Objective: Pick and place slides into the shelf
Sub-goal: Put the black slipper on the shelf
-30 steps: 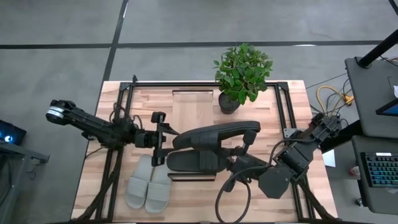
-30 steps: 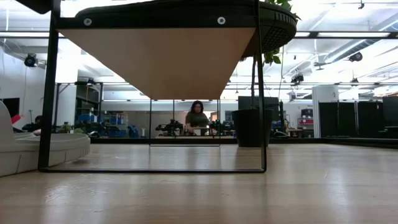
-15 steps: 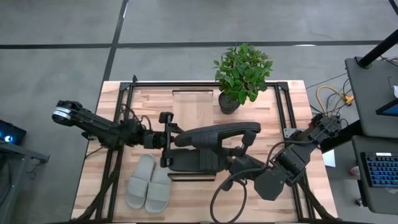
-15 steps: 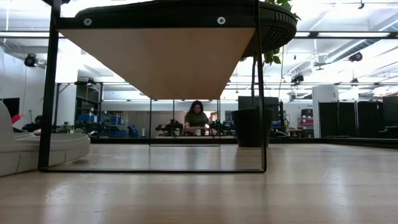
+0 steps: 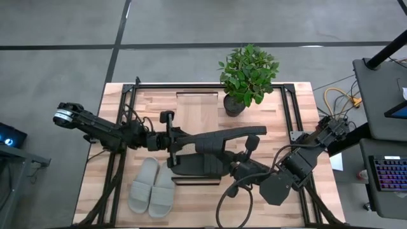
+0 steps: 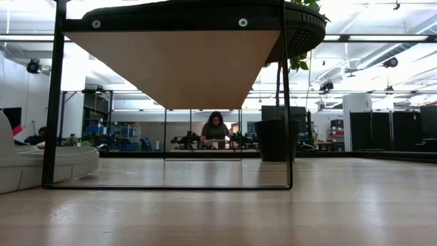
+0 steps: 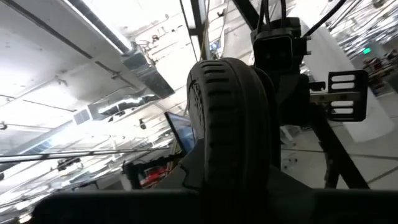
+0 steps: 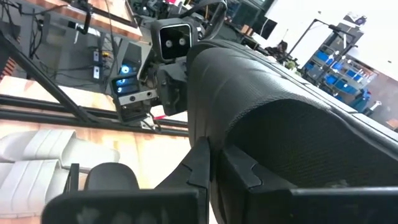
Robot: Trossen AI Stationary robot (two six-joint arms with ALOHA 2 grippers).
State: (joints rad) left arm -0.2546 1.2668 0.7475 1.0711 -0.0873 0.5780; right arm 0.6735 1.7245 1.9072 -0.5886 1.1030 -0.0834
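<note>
Fingers of left gripper (image 5: pixel 173 140) pinch left end of black slide (image 5: pixel 222 140), held above shelf (image 5: pixel 194 105) mid-counter. Right gripper (image 5: pixel 245 151) fingers pressed together on slide's strap. Second black slide (image 5: pixel 197 165) lies below it. Pale grey pair (image 5: pixel 152 187) sits near-left on counter (image 5: pixel 92 191). Potted plant (image 5: pixel 247 73) far right.

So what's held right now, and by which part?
One black slide, held in two places: left gripper fingers on one end, right gripper fingers on the strap.
</note>
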